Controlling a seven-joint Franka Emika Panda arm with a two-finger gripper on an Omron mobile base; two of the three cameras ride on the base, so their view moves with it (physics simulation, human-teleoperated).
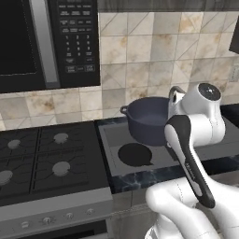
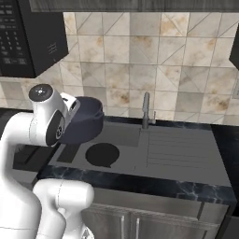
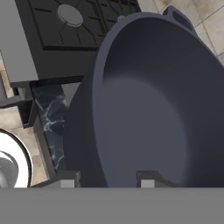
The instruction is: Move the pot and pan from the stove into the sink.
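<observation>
1. You see the pot (image 1: pixel 148 122) up in the air over the sink (image 1: pixel 161 156), clear of the basin floor. It hangs above the basin's back half, a loop handle pointing toward the stove (image 1: pixel 46 158).
2. In the hand view the gripper (image 3: pixel 107 180) straddles the pot's rim: one finger (image 3: pixel 65 178) outside the wall, the other just inside it. The jaws are clenched on the rim, so the pot is grasped.
3. The pot looks roughly level in the left base view. It is empty, with a dark blue-grey inside.
4. The pan (image 1: pixel 134 154) lies flat on the sink floor, front-left part of the basin, under and in front of the pot. It does not touch the pot. Only a short stub shows at its lower right edge; you cannot tell the handle clearly.
5. All four burners on the stove are bare. The stove sits left of the sink, with a strip of dark marbled counter (image 1: pixel 140 179) along the sink's front edge.
6. In the right base view the faucet (image 2: pixel 146 111) stands at the back of the sink, to the right of the pot and apart from it. A ribbed drainboard (image 2: pixel 179 147) runs to its right.
7. A microwave (image 1: pixel 46 42) hangs above the stove against the tiled wall (image 1: pixel 154 51).
8. The arm's wrist hides the pot's right side in the left base view.
</observation>
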